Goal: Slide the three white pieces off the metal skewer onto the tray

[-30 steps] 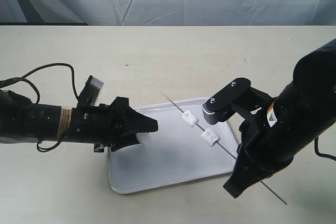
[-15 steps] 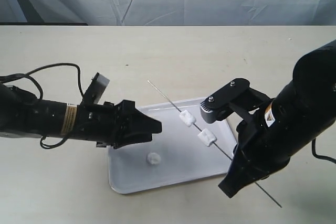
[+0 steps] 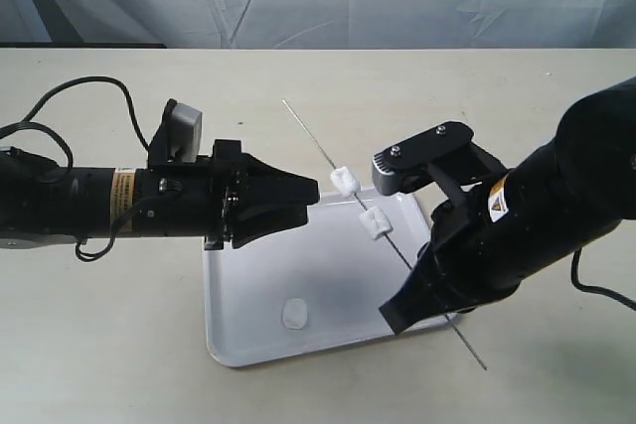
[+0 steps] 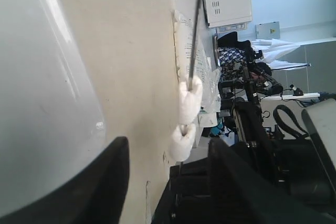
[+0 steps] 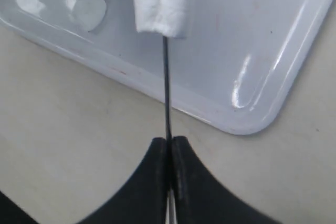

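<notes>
- One piece [image 3: 294, 313] is now lying loose on the tray [image 3: 248, 290], let go within the last second. The upper piece [image 3: 344, 182] and lower piece [image 3: 375, 224] are still sitting threaded on the skewer [image 3: 318, 149], so I judge a third of the job done.
- Left gripper [image 3: 310, 198] is coming up off the tray toward the upper piece, jaws parted and empty, its arm stretching nearly level.
- Right gripper [image 5: 169, 148] is staying pinched on the skewer's lower stretch, holding it slanted above the tray's right side, having carried it slightly up and toward the left gripper.
</notes>
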Robot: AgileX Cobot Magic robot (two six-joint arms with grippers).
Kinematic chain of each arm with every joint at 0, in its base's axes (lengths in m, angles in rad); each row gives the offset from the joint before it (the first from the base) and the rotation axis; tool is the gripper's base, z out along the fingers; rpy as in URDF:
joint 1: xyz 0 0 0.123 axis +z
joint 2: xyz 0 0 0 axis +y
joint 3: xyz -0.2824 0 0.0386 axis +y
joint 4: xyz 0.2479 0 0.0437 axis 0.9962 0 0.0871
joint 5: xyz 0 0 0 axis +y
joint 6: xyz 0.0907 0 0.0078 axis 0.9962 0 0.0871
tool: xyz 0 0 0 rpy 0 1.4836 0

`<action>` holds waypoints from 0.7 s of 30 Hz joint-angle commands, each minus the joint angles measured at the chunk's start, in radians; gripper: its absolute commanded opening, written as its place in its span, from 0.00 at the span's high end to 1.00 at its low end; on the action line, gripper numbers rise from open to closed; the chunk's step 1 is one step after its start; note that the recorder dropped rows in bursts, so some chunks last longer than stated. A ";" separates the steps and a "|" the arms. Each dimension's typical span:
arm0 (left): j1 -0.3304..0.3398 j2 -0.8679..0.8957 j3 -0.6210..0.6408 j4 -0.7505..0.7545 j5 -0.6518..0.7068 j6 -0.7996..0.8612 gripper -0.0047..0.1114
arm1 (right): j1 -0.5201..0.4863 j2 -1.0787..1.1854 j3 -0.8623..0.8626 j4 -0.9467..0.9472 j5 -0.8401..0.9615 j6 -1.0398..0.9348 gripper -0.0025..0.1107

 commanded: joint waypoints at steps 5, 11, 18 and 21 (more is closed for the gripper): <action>-0.007 -0.011 -0.002 -0.025 -0.012 -0.049 0.57 | -0.003 -0.004 0.001 0.170 -0.024 -0.092 0.98; -0.007 -0.047 -0.002 -0.042 -0.012 -0.046 0.57 | -0.003 0.046 0.001 0.216 -0.022 -0.114 0.98; -0.007 -0.061 -0.002 -0.059 -0.012 -0.044 0.57 | -0.003 0.074 0.001 0.322 -0.045 -0.195 0.98; -0.007 -0.061 -0.002 -0.031 -0.012 -0.029 0.57 | -0.003 0.072 0.001 0.333 -0.054 -0.197 0.98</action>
